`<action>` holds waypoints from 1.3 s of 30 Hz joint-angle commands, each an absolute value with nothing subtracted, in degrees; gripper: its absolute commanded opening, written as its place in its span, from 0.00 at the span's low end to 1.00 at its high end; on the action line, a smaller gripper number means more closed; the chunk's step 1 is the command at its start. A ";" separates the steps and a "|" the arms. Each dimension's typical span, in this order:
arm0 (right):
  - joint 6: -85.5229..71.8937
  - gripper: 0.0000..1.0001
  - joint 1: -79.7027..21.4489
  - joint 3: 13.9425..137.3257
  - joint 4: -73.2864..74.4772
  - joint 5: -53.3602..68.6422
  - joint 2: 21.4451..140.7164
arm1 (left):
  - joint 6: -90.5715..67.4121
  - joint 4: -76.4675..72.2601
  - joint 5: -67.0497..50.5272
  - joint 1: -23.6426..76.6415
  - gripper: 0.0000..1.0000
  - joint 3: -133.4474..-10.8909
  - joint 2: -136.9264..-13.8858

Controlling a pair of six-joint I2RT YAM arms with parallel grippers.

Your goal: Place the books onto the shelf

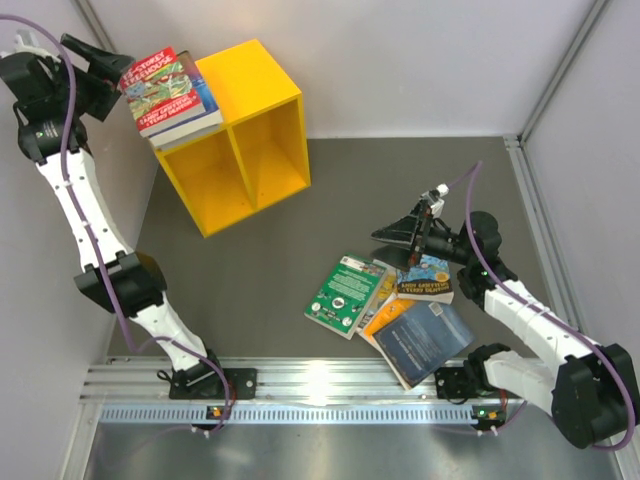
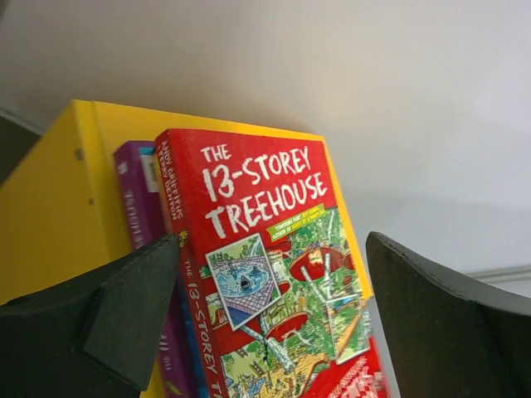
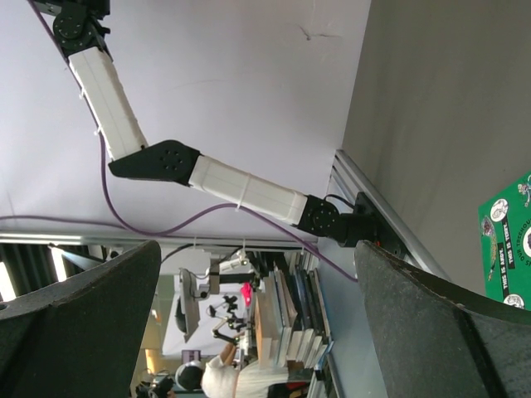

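left wrist view: left gripper (image 2: 270, 249) wide open, holds nothing; red treehouse book (image 2: 274, 290) lies on top of yellow shelf (image 2: 58, 207), just ahead of jaws. pls pull straight back, w/o brushing its spine. right gripper (image 1: 405, 235) also open, empty, near loose books (image 1: 400, 310).

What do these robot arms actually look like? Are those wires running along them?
The left arm and right arm are made of white segments linked by black joints. Yes, a purple cable runs along each arm. Each arm ends in two broad, matte black, wedge-shaped fingers.
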State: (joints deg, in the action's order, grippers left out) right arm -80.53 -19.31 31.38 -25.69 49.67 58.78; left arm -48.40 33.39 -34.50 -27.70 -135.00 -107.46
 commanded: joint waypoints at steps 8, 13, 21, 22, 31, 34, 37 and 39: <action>-79.28 1.00 -18.81 31.11 -27.77 50.97 58.80 | -34.19 42.54 -15.12 -27.86 0.99 -138.78 -101.17; -74.21 1.00 -18.81 34.43 -20.62 51.24 58.10 | -34.98 40.43 -10.91 -27.95 0.99 -138.08 -94.32; -47.32 1.00 -18.72 48.50 23.76 37.12 58.09 | -35.42 39.90 -13.88 -27.60 0.99 -129.65 -79.47; -41.89 1.00 -18.72 51.21 29.82 33.87 59.57 | -35.51 40.69 -14.32 -26.99 0.99 -129.20 -78.58; -35.41 1.00 -21.08 47.30 41.76 22.33 66.18 | -38.06 42.19 -21.80 -22.25 0.99 -112.54 -64.98; -37.17 1.00 -22.50 44.48 37.98 21.80 67.50 | -38.41 42.80 -22.94 -21.54 0.99 -108.47 -62.67; -39.28 1.00 -24.08 42.28 32.46 23.37 69.25 | -39.02 43.15 -24.52 -21.27 0.99 -105.56 -61.00; -39.99 1.00 -25.22 42.27 30.16 23.73 70.92 | -38.59 44.11 -24.87 -20.83 0.99 -105.64 -60.65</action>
